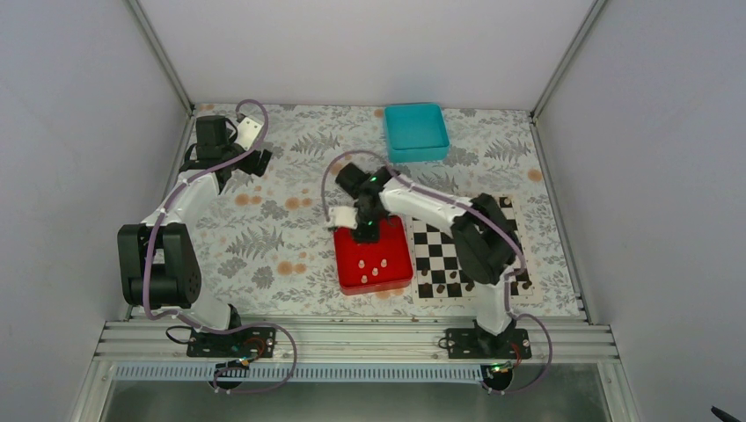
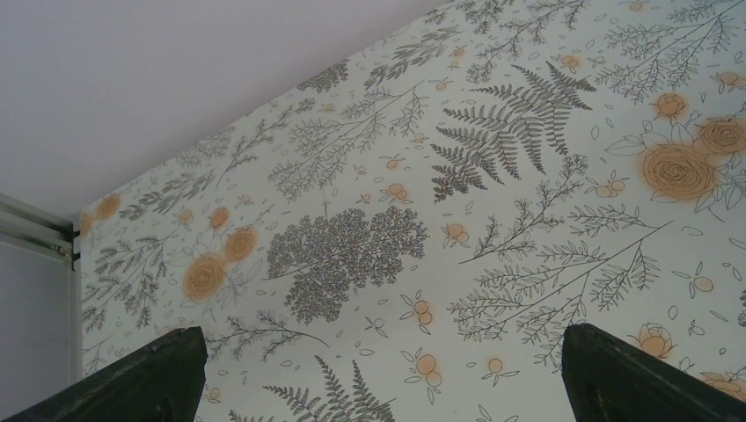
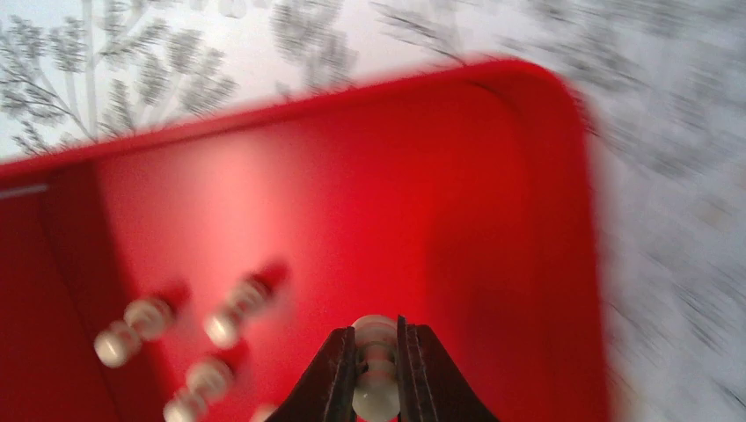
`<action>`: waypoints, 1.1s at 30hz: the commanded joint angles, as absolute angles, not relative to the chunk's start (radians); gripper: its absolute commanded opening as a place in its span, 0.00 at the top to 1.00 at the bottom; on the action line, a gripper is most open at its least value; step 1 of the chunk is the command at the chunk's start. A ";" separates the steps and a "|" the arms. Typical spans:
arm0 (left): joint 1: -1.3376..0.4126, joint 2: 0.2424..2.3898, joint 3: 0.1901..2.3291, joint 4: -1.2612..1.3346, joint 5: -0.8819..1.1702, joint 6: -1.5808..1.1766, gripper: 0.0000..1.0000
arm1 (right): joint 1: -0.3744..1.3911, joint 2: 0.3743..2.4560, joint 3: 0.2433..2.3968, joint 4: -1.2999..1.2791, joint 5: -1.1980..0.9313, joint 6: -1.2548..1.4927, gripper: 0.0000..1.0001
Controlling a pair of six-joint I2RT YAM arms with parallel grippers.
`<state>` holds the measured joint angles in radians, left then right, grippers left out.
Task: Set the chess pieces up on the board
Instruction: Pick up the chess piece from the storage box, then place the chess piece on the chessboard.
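The left pincer (image 2: 380,334) hangs wide open over the flowered table (image 2: 493,132) at the upper left of the top view. It holds nothing and is well apart from the work.

Near the middle of that view sits the red tray (image 1: 394,244), with the right pincer (image 3: 376,327) lowered into its upper edge. The right wrist view shows this pincer closed on one pale chess piece (image 3: 375,397), nipped just between the fingertips and standing roughly along them. That view is smeared, but the rounded, pawn-like shape of the piece can be told. The other pale chess pieces (image 1: 374,268) lie loose in the lower half of the tray.

Further right, the teal tray (image 1: 415,130) sits at the upper centre. The board (image 1: 440,255) lies just beside the red tray's right edge, partly hidden under the right arm. Dark pieces (image 1: 440,287) stand along its lower rows.

- **Grip:** This looks like the main risk. The piece is small and rounded and is held only at the tips, so a quick lift or swing could make it swivel or slip out.
- **Carry:** If it is moved too low, it may catch the tray's raised rim.
- **Placing:** The squares are tight, so the fingers or the arm could topple the dark pieces. A tilted release could leave the piece lying on its side.
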<state>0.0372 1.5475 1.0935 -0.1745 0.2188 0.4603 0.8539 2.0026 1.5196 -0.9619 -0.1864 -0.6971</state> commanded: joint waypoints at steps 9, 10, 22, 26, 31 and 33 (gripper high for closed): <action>0.044 1.533 1.093 -0.169 0.238 0.463 0.00 | 0.357 1.728 1.479 -1.032 -0.089 -0.715 0.93; 0.044 1.533 1.094 -0.168 0.238 0.462 0.00 | 0.317 1.723 1.462 -1.023 -0.095 -0.723 0.93; 0.045 1.536 1.104 -0.179 0.242 0.460 0.00 | 0.075 1.755 1.305 -0.920 -0.146 -0.777 0.93; 0.044 1.535 1.106 -0.183 0.241 0.459 0.00 | 0.062 1.798 1.286 -0.882 -0.153 -0.777 0.93; 0.044 1.535 1.105 -0.182 0.239 0.460 0.00 | 0.052 1.843 1.278 -0.845 -0.152 -0.774 0.93; 0.044 1.537 1.104 -0.182 0.239 0.460 0.00 | 0.044 1.856 1.277 -0.836 -0.154 -0.775 0.93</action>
<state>0.0376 1.5475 1.0935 -0.1822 0.2214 0.4599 0.0639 1.8343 1.2877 -0.8818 -0.1322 -0.7593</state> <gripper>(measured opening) 0.999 0.095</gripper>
